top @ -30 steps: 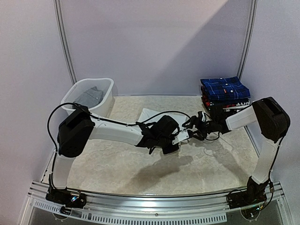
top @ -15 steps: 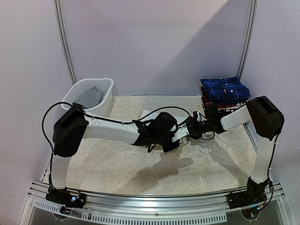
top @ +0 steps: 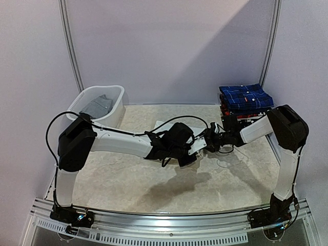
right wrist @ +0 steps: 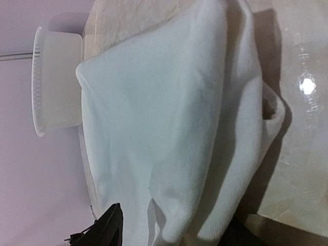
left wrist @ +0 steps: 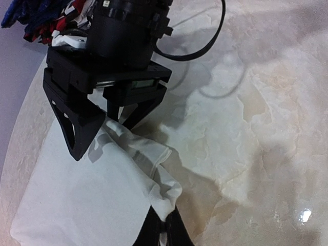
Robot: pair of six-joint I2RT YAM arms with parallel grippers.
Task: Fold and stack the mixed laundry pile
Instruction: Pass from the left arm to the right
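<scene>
The white shirt [left wrist: 87,200] lies in the middle of the table and fills the right wrist view [right wrist: 164,102]. In the top view only a part of it [top: 163,124] shows behind the arms. My left gripper [left wrist: 165,226] is shut on a puckered corner of its hem; in the top view it [top: 199,147] sits at the table's centre. My right gripper [left wrist: 114,117] faces it closely and is closing on a thick fold of the same edge [right wrist: 174,230]; in the top view it [top: 209,139] nearly touches the left one. The dark blue plaid shirt [top: 246,96] tops a folded stack at the back right. A grey garment [top: 97,105] lies in the basket.
The white slotted basket [top: 115,110] stands at the back left, also seen in the right wrist view [right wrist: 54,82]. The folded stack [top: 241,114] stands close behind my right forearm. A black cable [left wrist: 215,31] loops over the marble table [left wrist: 266,128]. Upright frame posts stand at both back corners.
My right gripper has moved left and slightly back, closing in on the left gripper. The left arm has shifted a little back. Only the left gripper holds the white shirt's edge.
</scene>
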